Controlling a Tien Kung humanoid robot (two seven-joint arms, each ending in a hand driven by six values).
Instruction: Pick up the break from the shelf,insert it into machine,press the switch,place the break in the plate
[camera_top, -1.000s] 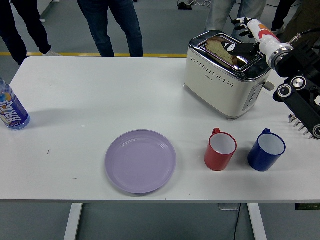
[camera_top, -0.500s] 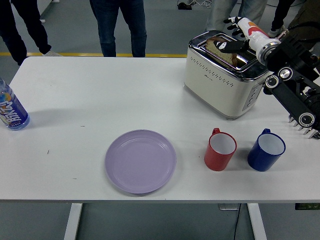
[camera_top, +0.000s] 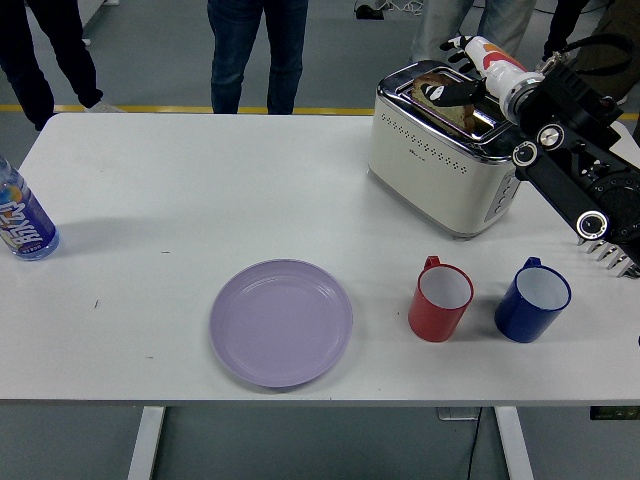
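A slice of brown bread (camera_top: 428, 97) sticks up out of the slot of the cream and chrome toaster (camera_top: 440, 160) at the table's far right. My right hand (camera_top: 452, 88) reaches in over the toaster's top from the right, and its black fingers (camera_top: 447, 92) are spread at the slice's upper edge. The lilac plate (camera_top: 281, 322) lies near the front edge, left of centre, with nothing on it. My left arm does not show.
A red cup (camera_top: 441, 300) and a blue cup (camera_top: 532, 300) stand in front of the toaster. A water bottle (camera_top: 22, 220) sits at the left edge. Several people's legs (camera_top: 250, 50) show beyond the table's far side.
My right hand and forearm have shifted left over the toaster, with the fingers still open at the bread. The legs of the person in jeans at the far side have moved right.
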